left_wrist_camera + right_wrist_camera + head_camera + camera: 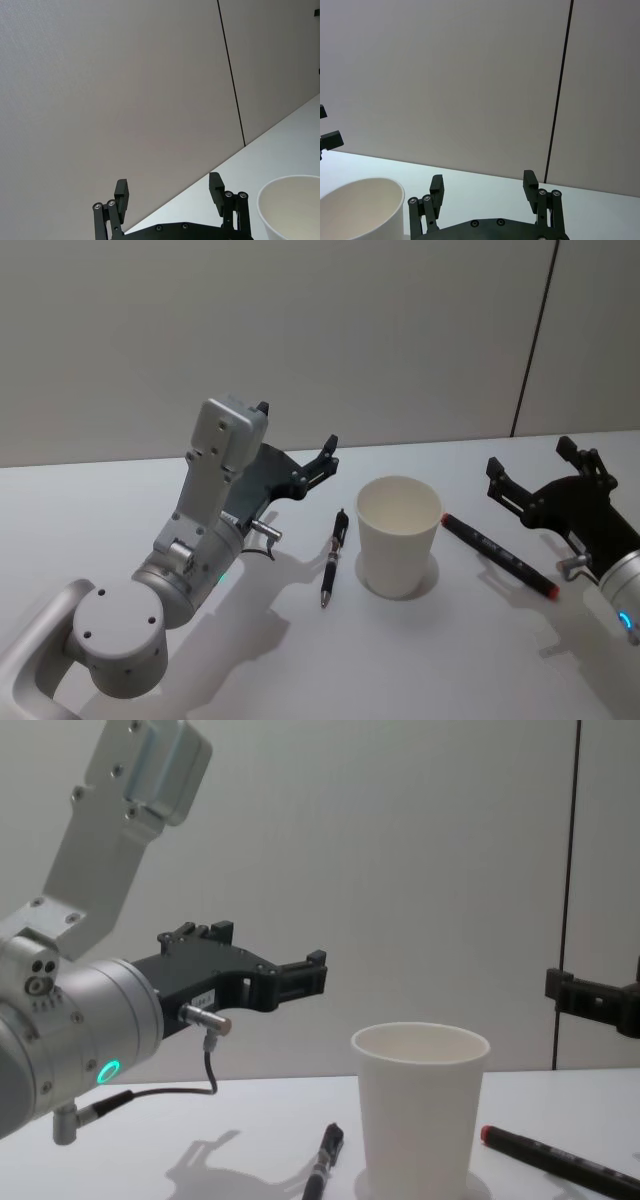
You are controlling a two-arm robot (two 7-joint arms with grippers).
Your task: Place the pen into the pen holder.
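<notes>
You've done nothing yet: the pen [333, 558] lies left of the empty pen holder [398, 535]. Your left tool [296, 430] and right tool [530, 458] hover either side, spread apart.

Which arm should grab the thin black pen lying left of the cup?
Left. The left gripper, open, hovers close behind the black pen; the right gripper is across the cup, nearer the red-tipped marker.

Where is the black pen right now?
Head view: the black pen lies flat on the table, just left of the white paper cup, not touching it.
</notes>
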